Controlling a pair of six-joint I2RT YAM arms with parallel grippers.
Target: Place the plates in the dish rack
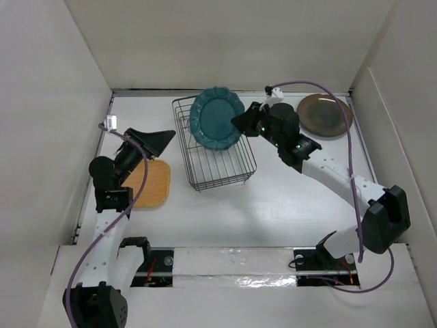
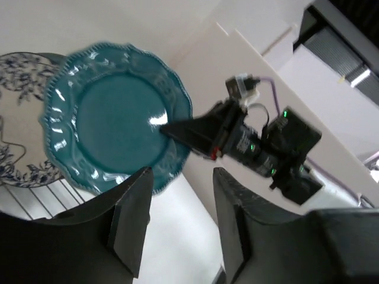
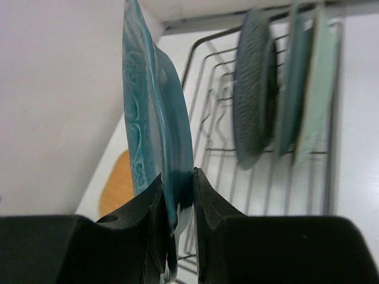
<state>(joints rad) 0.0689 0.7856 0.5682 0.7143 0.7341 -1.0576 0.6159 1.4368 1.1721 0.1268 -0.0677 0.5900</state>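
My right gripper [image 1: 240, 123] is shut on the rim of the dark teal scalloped plate [image 1: 217, 117] and holds it upright over the far end of the black wire dish rack [image 1: 225, 171]. In the right wrist view the jaws [image 3: 177, 180] pinch the teal plate [image 3: 151, 118] edge-on. Three plates stand upright in the rack [image 3: 219, 154]: a grey-blue one [image 3: 254, 89], a middle one [image 3: 293, 77] and a pale mint one [image 3: 317, 83]. The left wrist view shows the teal plate [image 2: 115, 115] in front of a blue-and-white plate [image 2: 18, 118]. My left gripper [image 1: 160, 139] is open and empty above the orange mat [image 1: 153, 183].
A glossy brown plate [image 1: 324, 115] lies flat at the far right of the table. White walls enclose the table on the left, back and right. The orange mat also shows in the right wrist view [image 3: 115, 189], left of the rack.
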